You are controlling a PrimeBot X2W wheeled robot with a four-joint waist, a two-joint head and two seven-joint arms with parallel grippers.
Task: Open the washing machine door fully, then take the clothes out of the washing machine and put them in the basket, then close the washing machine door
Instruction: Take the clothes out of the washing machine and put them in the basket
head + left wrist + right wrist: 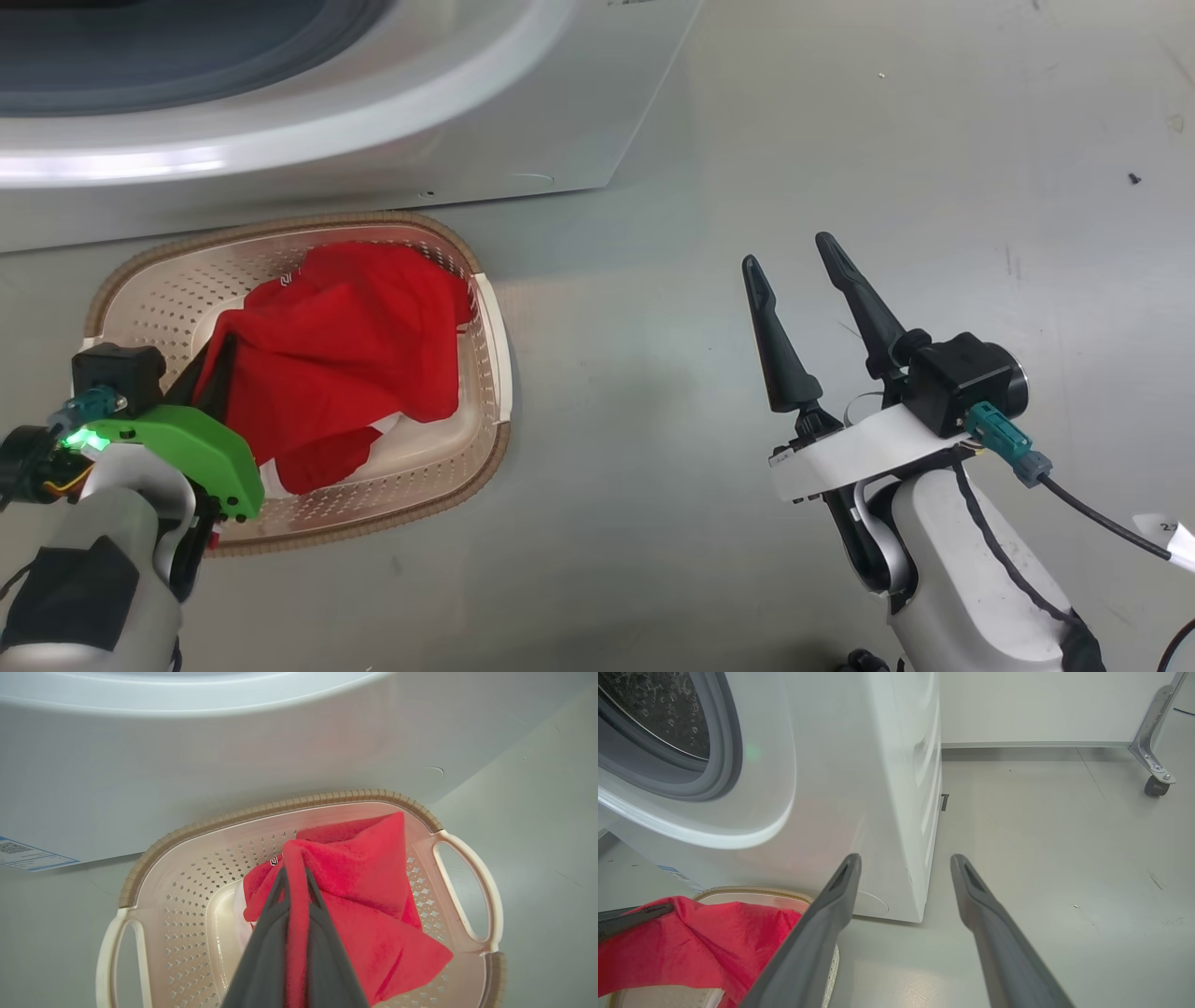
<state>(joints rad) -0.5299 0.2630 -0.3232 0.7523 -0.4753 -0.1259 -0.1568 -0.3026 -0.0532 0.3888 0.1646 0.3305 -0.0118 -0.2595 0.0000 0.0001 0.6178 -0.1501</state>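
Our left fingers are pinched narrow on a fold of the red clothes. The cloth runs up between them in the left wrist view, while the bulk of the garment sags into the basket below. That basket sits on the floor just in front of the washing machine, which we judge keeps the carry from drum to basket short. Our right fingers stand wide apart and hold nothing, hovering over bare floor well to the basket's right, clear of the drop. In the right wrist view the grey rubber ring and the steel drum behind it lie open to us, and the part of the drum we can see holds no red. We reckon the next step is to let go so the cloth settles inside the rim, then to turn to closing the washing machine door.
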